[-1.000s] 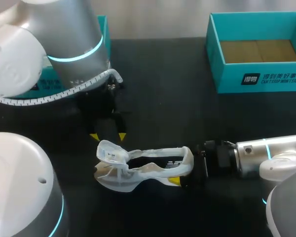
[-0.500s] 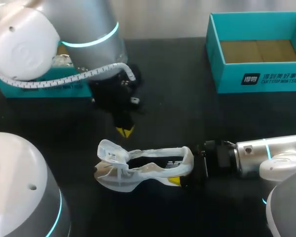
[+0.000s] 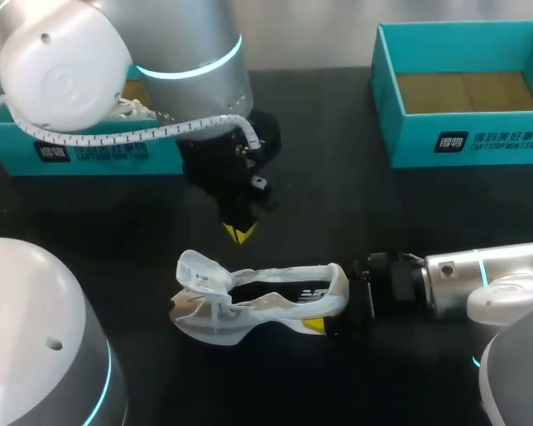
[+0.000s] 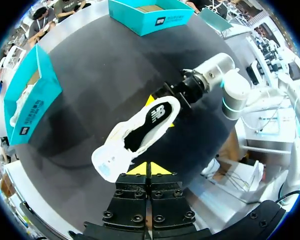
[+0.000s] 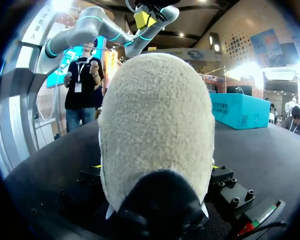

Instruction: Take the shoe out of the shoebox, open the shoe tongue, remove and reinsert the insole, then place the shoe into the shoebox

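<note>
Currently, shoe [image 3: 249,306] lies on the table [image 3: 338,204], heel clamped by right gripper [image 3: 329,303]. Left gripper [image 3: 240,232] hovers near it, 2 tips pressed together, empty. Judged light, soft-walled; tongue offers best purchase.

Path ahead of left gripper [image 3: 240,232] is open down to the shoe [image 3: 258,302], only bare table [image 3: 338,204] between; its fingers are pressed together. Right gripper [image 3: 333,321] clamps one end of the shoe and the right arm [image 3: 462,280] lies low along the table behind it, so that side is blocked; the shoe's other end is free, with open table around it. Open shoebox [image 3: 466,142] stands well apart beyond the right gripper, clear table between; second box [image 3: 89,155] sits close behind the left arm.
</note>
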Robot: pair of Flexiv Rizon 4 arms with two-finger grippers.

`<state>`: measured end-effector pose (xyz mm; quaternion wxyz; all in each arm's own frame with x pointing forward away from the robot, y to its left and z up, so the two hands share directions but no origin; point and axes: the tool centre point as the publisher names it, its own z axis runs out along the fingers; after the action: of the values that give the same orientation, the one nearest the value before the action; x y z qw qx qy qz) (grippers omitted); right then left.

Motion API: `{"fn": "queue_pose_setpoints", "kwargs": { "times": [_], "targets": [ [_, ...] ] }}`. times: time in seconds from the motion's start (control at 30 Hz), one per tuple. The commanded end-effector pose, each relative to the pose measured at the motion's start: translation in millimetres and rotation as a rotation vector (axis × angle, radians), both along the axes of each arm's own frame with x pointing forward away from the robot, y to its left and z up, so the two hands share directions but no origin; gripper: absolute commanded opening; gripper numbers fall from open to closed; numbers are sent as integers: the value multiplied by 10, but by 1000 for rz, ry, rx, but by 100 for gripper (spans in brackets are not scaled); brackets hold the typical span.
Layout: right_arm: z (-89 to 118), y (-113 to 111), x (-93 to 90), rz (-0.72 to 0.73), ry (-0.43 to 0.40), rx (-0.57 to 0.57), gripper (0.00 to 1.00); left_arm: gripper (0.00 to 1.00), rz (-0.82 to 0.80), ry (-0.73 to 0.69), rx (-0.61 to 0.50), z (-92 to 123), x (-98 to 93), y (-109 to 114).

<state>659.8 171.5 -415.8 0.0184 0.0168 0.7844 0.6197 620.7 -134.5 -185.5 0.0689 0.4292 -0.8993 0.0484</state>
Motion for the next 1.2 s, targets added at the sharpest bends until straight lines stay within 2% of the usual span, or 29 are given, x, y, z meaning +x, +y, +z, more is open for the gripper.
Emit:
{"fn": "queue_pose_setpoints", "kwargs": {
  "times": [0.03, 0.07, 0.13, 0.23, 0.3, 0.33, 0.83, 0.97, 1.03, 1.2],
  "targets": [
    [8, 3, 3, 0, 1, -4, 0, 0, 1, -1, 0, 2, -3, 5],
    [8, 3, 3, 0, 1, -4, 0, 0, 1, -1, 0, 2, -3, 5],
    [8, 3, 3, 0, 1, -4, 0, 0, -163, -33, -105, -64, -10, -13],
    [8, 3, 3, 0, 1, -4, 0, 0, -451, -49, -282, -188, -13, 11],
    [8, 3, 3, 0, 1, -4, 0, 0, -695, -26, -351, -261, -18, 37],
    [8, 3, 3, 0, 1, -4, 0, 0, -781, -28, -343, -307, -10, 27],
    [8, 3, 3, 0, 1, -4, 0, 0, -781, -28, -343, -307, -10, 27],
    [8, 3, 3, 0, 1, -4, 0, 0, -960, -73, -371, -411, -64, -94],
    [8, 3, 3, 0, 1, -4, 0, 0, -1005, -75, -336, -500, -38, -162],
    [8, 3, 3, 0, 1, -4, 0, 0, -1098, -89, -335, -617, 26, -273]
  ]
}}
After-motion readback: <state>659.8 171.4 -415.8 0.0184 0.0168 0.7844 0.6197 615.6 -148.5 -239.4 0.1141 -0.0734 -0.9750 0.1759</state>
